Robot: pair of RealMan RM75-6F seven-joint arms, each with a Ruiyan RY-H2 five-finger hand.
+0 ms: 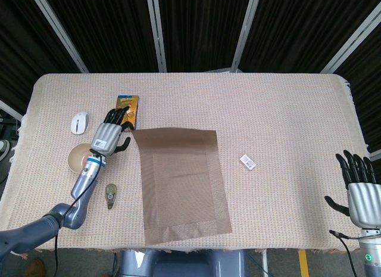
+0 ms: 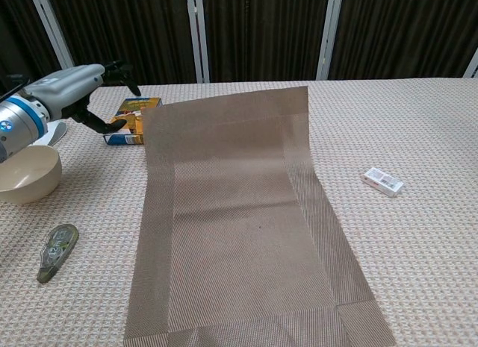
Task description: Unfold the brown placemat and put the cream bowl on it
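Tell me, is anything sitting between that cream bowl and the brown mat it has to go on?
Nothing visible blocks the way. The bowl sits just left of the mat, with bare tablecloth between. The left robot hand hovers above the bowl, and the tape dispenser lies nearer the table's front edge, off the path.

Head view overhead; chest view low, closer (both share placemat (image 1: 181,179)).

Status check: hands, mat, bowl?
Left hand empty, above the bowl; right hand idle, open. Placemat unfolded, far edge still in the air. Bowl off the mat; nothing in the way.
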